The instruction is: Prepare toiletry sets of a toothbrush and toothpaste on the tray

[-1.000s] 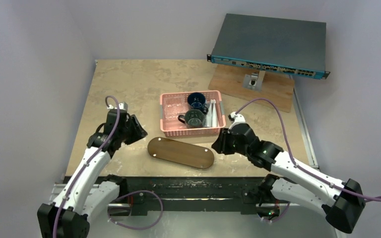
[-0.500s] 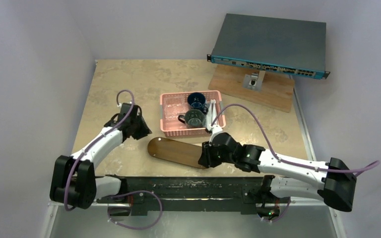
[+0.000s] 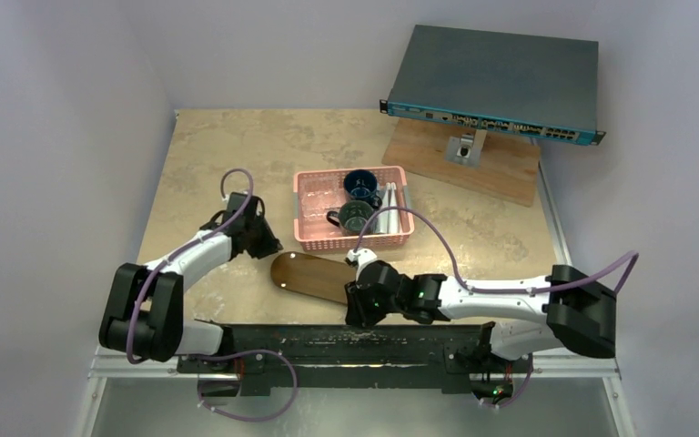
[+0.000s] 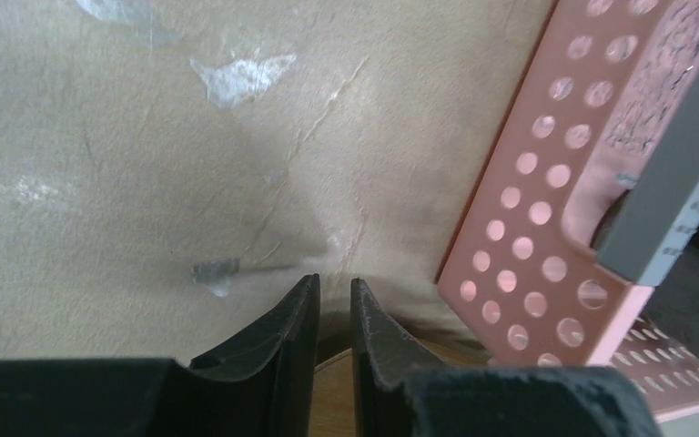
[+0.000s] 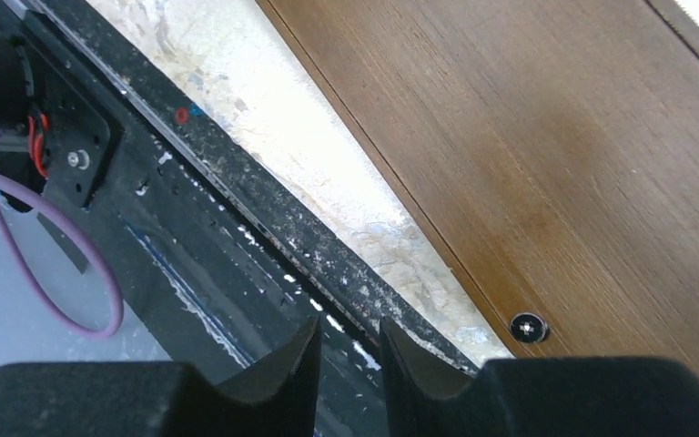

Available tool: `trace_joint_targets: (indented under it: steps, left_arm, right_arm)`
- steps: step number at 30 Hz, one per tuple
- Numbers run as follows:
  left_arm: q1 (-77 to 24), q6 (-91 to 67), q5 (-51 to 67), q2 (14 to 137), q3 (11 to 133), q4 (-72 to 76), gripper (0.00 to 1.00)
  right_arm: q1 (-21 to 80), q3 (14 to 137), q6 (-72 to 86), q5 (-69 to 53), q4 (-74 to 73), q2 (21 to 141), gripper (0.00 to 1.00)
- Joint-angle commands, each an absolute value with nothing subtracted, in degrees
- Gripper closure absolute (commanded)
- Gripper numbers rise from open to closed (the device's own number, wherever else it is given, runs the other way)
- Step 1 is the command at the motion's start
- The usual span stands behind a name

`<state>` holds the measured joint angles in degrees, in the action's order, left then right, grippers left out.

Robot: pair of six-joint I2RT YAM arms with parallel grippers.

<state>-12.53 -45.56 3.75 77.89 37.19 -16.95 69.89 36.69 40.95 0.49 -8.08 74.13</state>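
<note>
While two white tubes (image 3: 388,211) lie loose in the right end of the pink basket (image 3: 309,238), the overhead view shows the wooden tray (image 3: 305,270) just before it. Left wrist: the left gripper (image 4: 335,284) is clenched on nothing beside the basket wall. Right wrist: the right gripper (image 5: 350,330) hangs slightly parted and empty at the tray's near edge. A toothbrush (image 3: 392,200) should be light, stiff and slippery, best pinched mid-handle; the toothpaste (image 3: 383,222) is soft, so pinch it gently.

Table (image 3: 218,155) bears tray (image 3: 309,273), pink basket (image 3: 302,218) — and board (image 3: 501,168).
</note>
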Motion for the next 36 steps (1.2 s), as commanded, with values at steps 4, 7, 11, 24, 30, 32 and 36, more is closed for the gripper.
trace_joint_targets:
  steps: [4, 7, 11, 24, 30, 32, 36]
  left_arm:
    - [-12.9, -46.0, 7.2, 76.0, 32.3, -14.4, 0.83]
    - [-13.0, -45.6, 7.9, 75.0, 30.7, -14.5, 0.83]
    - [-13.1, -45.1, 8.7, 72.7, 29.5, -15.7, 0.83]
    - [-16.7, -46.3, 10.8, 66.3, 27.2, -18.4, 0.84]
    - [-19.1, -47.3, 10.6, 67.5, 28.1, -17.4, 0.84]
    - [-19.6, -47.5, 10.5, 67.7, 28.7, -17.2, 0.84]
    - [-20.3, -47.5, 9.5, 67.4, 29.9, -17.6, 0.84]
  right_arm:
    - [70.5, 39.0, 42.3, 3.1, -3.8, 78.1, 0.69]
    - [70.5, 39.1, 42.7, 4.1, -3.9, 79.6, 0.69]
    - [70.5, 39.0, 43.7, 6.1, -4.4, 80.8, 0.69]
    - [70.5, 37.2, 47.5, 13.3, -9.3, 79.4, 0.69]
    - [70.5, 35.8, 48.6, 14.2, -10.0, 77.7, 0.68]
    - [70.5, 35.6, 48.8, 14.2, -10.2, 77.0, 0.68]
    - [70.5, 34.8, 49.3, 14.5, -11.7, 74.7, 0.68]
